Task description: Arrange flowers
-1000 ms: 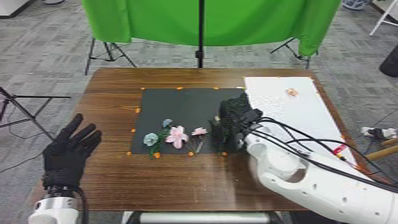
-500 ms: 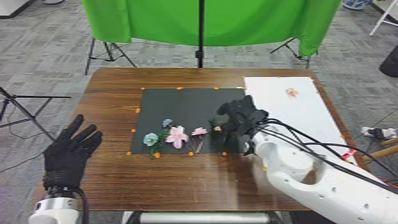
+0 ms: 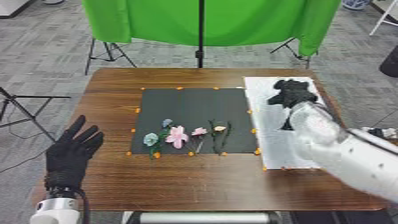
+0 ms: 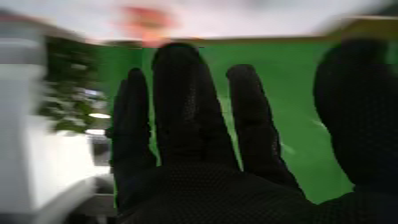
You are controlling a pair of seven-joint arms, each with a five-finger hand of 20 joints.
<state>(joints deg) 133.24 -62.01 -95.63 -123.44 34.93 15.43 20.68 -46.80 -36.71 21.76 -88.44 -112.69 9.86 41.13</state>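
Flowers [image 3: 177,136] line a dark mat [image 3: 182,102], the arranging seemingly well along; the right hand [image 3: 295,94], fingers outstretched, hovers over a white sheet [image 3: 272,142], perhaps for more; the left hand [image 3: 65,161] is relaxed.

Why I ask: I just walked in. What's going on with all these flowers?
A robot is arranging flowers. Its right hand is over the white sheet, open and holding nothing. Its left hand waits open off to the left. On the dark mat are a large pink flower, a smaller pink one, a pale one and two blue ones.
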